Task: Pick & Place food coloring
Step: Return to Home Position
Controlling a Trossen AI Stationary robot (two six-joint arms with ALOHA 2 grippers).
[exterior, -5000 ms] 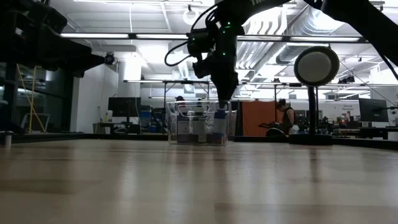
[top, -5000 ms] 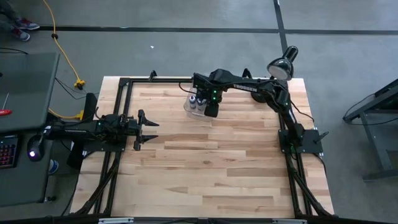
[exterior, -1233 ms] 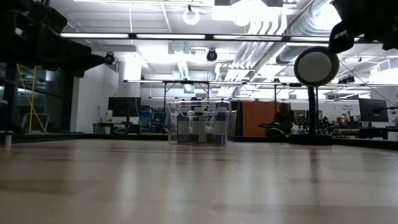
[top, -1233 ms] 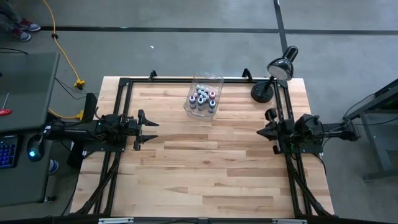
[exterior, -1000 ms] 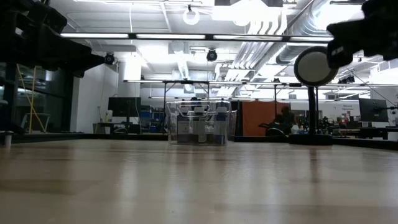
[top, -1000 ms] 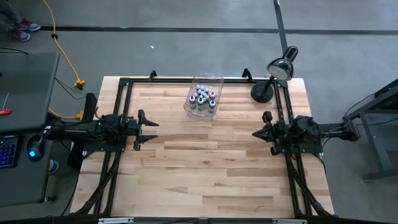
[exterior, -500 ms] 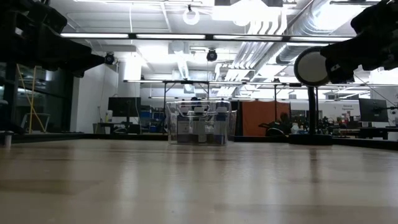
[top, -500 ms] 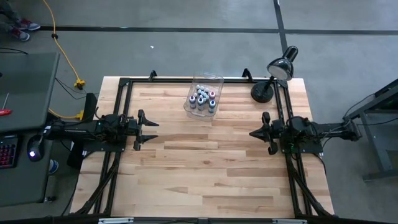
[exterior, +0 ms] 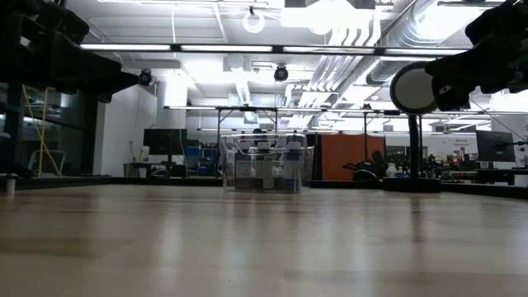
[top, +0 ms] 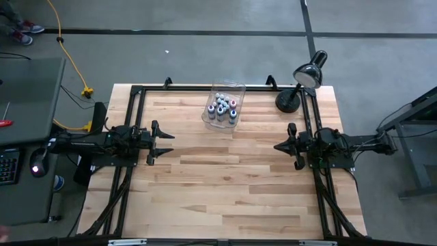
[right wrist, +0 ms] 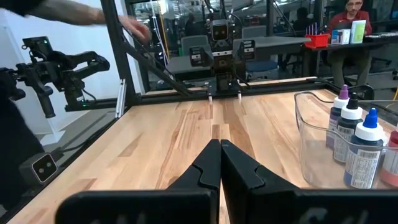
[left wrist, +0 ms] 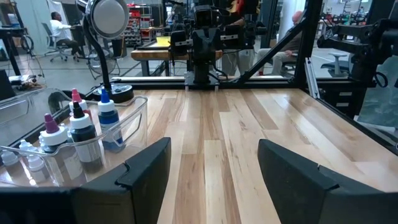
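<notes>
- Both arms wait at opposite side edges of the table point(top: 225, 198), about halfway between its near and far edges, and they point at each other across the wood.
- At the left edge, the left gripper point(top: 164, 143) has its fingers spread wide, and nothing is between them.
- At the right edge, the right gripper point(top: 278, 145) has its fingers pressed together tip to tip, and it holds nothing.
- Between the two grippers lies a wide stretch of bare wood, which continues down to the near edge.
- The food coloring bottles point(top: 223, 108) stand upright and close together inside the clear bin point(top: 232, 88).
- The bin sits at the far edge, a little left of the middle, beyond the line between the grippers and well apart from both.
- The wrist views show whitish caps through the bin wall, with blue, pink, purple and dark tips.
- A desk lamp point(top: 311, 70) stands at the far right corner, to the right of the bin with a gap of wood between them, and its base is just beside the right rail.
- A black frame point(top: 184, 87) runs along the far edge and down both sides, and the bin is just inside the far rail.
- Beyond the table, the right wrist view shows a person's blurred arm point(right wrist: 93, 14), and a yellow cable point(top: 68, 55) lies on the floor at the far left.
</notes>
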